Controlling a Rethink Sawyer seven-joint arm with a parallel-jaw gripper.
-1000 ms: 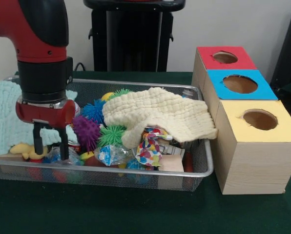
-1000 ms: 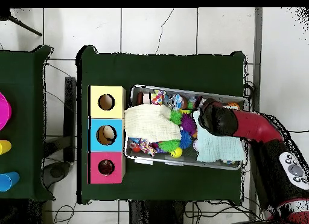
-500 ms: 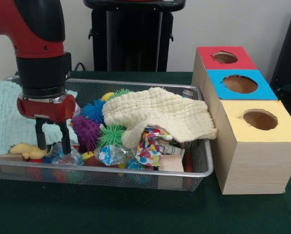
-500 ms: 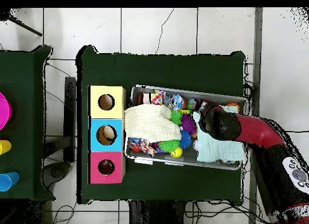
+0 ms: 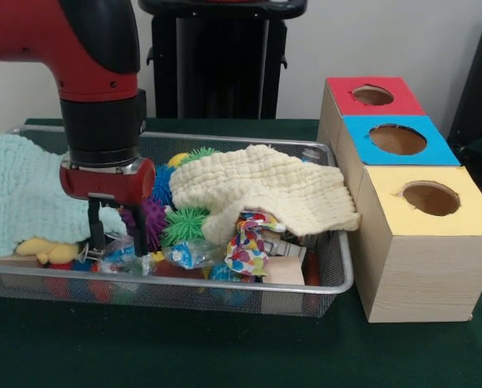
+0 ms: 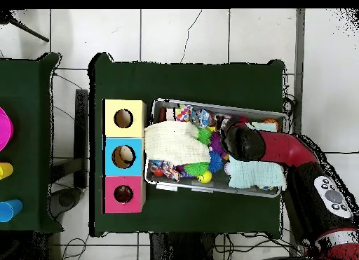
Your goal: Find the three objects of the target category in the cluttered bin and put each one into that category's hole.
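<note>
We see the gripper reaching down into the left half of the wire bin, its two black fingers apart with nothing clamped between them. The tips sit among the clutter — just above a crinkled clear wrapper and right in front of the purple spiky ball. The red and black arm comes down from above and hides part of the bin behind it.

To the left of the gripper lies a pale blue cloth, draped over the bin's left end, with a yellow soft toy showing under its near edge. To the right, a cream cloth covers much of the bin's right half and hangs toward the boxes. Around its left edge we can see a blue spiky ball and a green spiky ball; a spotted, many-coloured wrapper pokes out under its near edge.

Right of the bin, on the dark green surface, three wooden boxes stand in a row, each with a round hole on top: the yellow box nearest, the blue box in the middle, the red box farthest. In the overhead view something pale lies inside the blue box's hole (we cannot tell what it is).
</note>
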